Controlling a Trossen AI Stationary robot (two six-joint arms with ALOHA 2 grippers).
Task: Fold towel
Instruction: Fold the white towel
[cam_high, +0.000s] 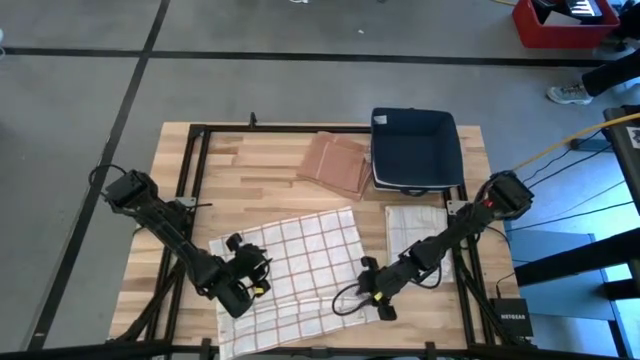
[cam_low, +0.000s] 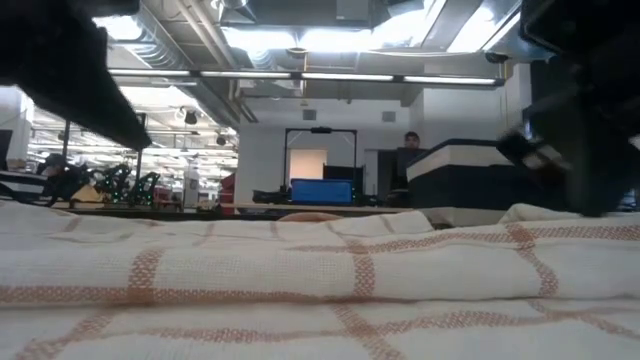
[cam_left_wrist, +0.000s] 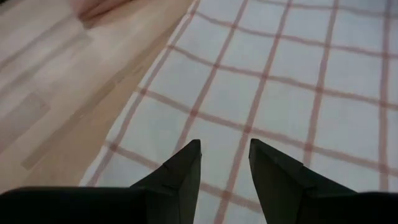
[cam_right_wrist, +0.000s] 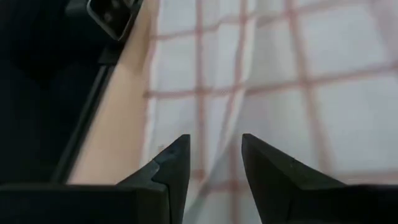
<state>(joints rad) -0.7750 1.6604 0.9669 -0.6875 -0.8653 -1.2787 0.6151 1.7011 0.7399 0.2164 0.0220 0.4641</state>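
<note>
Towel lies flat at the table's near edge in the high view with left gripper and right gripper at its sides, while both wrist views show fingers apart over cloth, so I'd pinch matching corners evenly.

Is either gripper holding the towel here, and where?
Neither. The left gripper and right gripper stand open over the towel with nothing between their fingers.

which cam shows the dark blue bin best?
High view: the dark blue square bin shows whole, at the wooden table's far edge. Low view catches only its side beyond the white red-checked towel. Neither wrist view clearly shows it.
</note>
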